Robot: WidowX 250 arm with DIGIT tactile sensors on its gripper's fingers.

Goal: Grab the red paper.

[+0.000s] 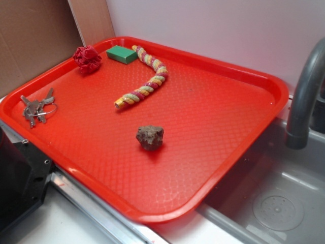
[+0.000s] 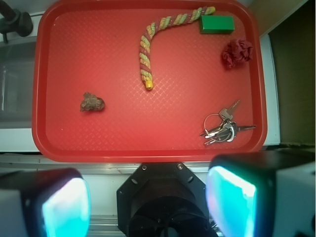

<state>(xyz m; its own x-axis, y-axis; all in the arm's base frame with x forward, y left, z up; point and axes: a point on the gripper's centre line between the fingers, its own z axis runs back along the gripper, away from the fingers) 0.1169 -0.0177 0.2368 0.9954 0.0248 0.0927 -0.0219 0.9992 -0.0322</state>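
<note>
Red paper [image 1: 87, 59], crumpled into a dark-red wrinkly ball, sat on the red tray [image 1: 203, 117] near its far-left corner in the exterior view, just beside the green rectangular block [image 1: 122, 54] but apart from it. In the wrist view the same ball [image 2: 236, 53] lay toward the upper right of the tray [image 2: 89, 59], below and right of the green block [image 2: 216, 24]. Twisted rope [image 1: 144, 79] of red, yellow and white strands curved from the block's end toward the tray's middle; its yellow tip pointed at open tray surface. Brown lumpy rock [image 1: 150, 137] rested alone nearer the front of the tray, well apart from the paper. Bunch of keys on a ring [image 1: 36, 109] lay by the left rim. Gripper [image 2: 148, 197] hung off the tray's near edge, above the bench strip, its two fingers [image 2: 232, 202] spread wide with nothing between them; it touched none of the objects. Grey sink basin [image 1: 274, 203] and a dark faucet [image 1: 304, 91] stood to the right of the tray in the exterior view.
</note>
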